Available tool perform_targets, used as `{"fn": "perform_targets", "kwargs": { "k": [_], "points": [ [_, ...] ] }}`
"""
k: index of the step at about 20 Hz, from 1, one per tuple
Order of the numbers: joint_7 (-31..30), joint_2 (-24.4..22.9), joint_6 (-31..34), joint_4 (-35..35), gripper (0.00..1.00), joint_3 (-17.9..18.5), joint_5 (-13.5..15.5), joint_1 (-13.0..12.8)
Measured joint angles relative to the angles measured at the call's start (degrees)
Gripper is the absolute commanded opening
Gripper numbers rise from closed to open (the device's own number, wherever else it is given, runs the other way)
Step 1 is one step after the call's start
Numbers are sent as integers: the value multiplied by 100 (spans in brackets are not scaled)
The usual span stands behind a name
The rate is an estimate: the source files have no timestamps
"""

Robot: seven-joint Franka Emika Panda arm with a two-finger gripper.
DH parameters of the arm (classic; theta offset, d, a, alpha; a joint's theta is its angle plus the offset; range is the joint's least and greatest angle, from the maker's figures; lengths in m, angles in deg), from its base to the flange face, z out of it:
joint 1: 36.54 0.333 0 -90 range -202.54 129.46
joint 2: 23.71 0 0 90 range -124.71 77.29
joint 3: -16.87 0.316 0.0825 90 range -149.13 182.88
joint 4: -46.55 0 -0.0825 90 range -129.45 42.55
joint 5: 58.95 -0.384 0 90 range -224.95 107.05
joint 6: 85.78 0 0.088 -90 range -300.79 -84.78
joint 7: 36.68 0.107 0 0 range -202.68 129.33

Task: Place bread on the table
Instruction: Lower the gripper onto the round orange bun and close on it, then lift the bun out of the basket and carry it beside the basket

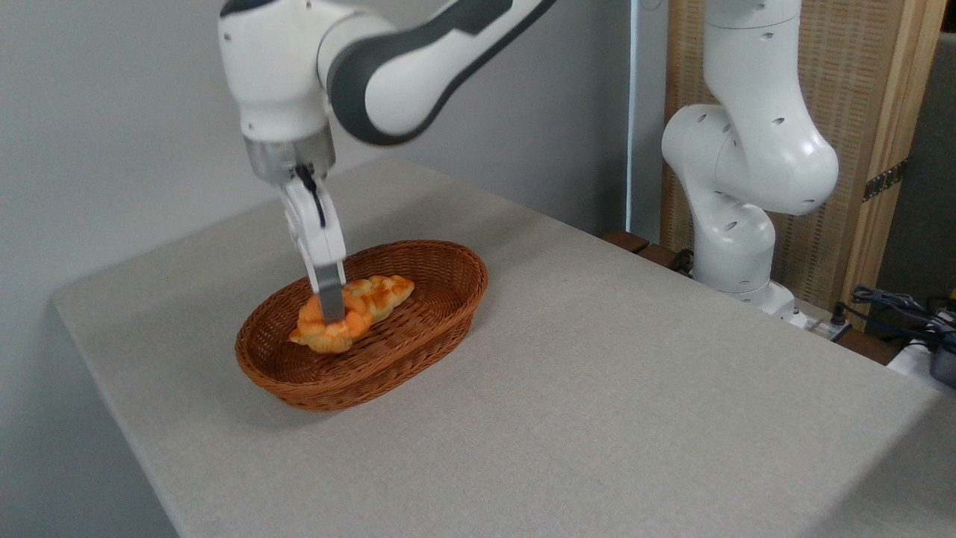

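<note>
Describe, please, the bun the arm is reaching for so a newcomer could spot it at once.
On the grey-beige table sits an oval brown wicker basket. At its left end, at the fingers, lies the bread: a small, lumpy orange bun. Its rounder shape and deeper orange set it apart from the paler braided loaf beside it.

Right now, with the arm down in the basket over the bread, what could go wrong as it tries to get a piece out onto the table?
1. Two breads touch: the bun lies against the braided loaf, so the lift may drag the loaf along.
2. The gripper sits on the middle of the bun; it may slip off the bun's lumpy top.
3. The basket is light wicker with a raised rim; a snag could tip or slide it across the table.
</note>
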Motion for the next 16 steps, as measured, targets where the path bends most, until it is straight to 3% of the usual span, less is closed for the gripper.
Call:
{"fn": "perform_targets", "kwargs": {
  "k": [5, 10, 14, 15, 16],
  "points": [
    [0, -324, 655, 372, 38, 147, -37, 18],
    [93, -408, 611, 396, 41, 727, -795, 74],
    [462, -268, 459, 393, 46, 1338, -873, 123],
    [546, -202, 455, 391, 54, 1461, -873, 139],
    [598, -126, 448, 386, 70, 1538, -873, 149]
  ]
}}
